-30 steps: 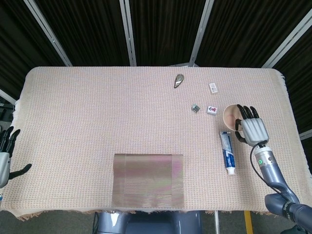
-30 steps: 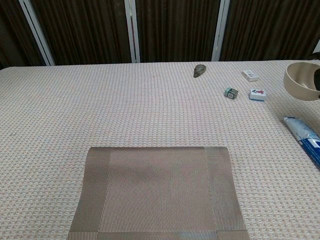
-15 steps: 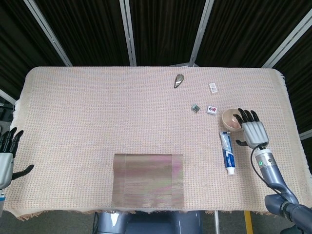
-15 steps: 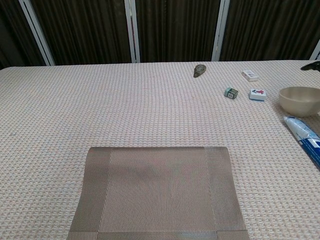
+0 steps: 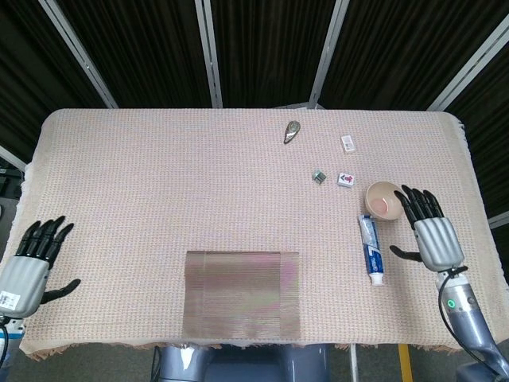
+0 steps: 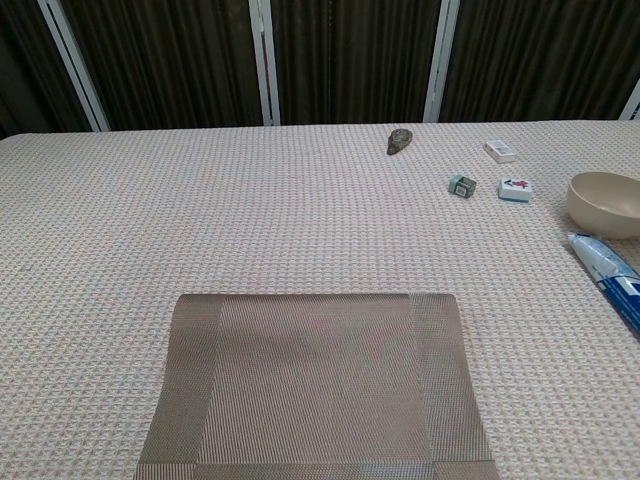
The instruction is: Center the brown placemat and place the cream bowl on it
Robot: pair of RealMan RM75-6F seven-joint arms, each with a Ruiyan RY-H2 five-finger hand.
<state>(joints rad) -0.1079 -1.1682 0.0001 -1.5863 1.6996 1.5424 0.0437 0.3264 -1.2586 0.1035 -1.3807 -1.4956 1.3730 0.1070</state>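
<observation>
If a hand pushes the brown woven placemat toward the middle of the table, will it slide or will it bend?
The thin brown woven placemat lies completely flat, so it is probably light and flexible. The textured beige tablecloth may grip it, so pushing one edge might buckle it rather than slide it.

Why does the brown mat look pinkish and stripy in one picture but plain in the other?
In the head view the placemat shows a pink-green shimmer, probably its fine weave clashing with the camera; in the chest view it reads plain brown with crisp ribs. Both views look evenly lit and sharp.
</observation>
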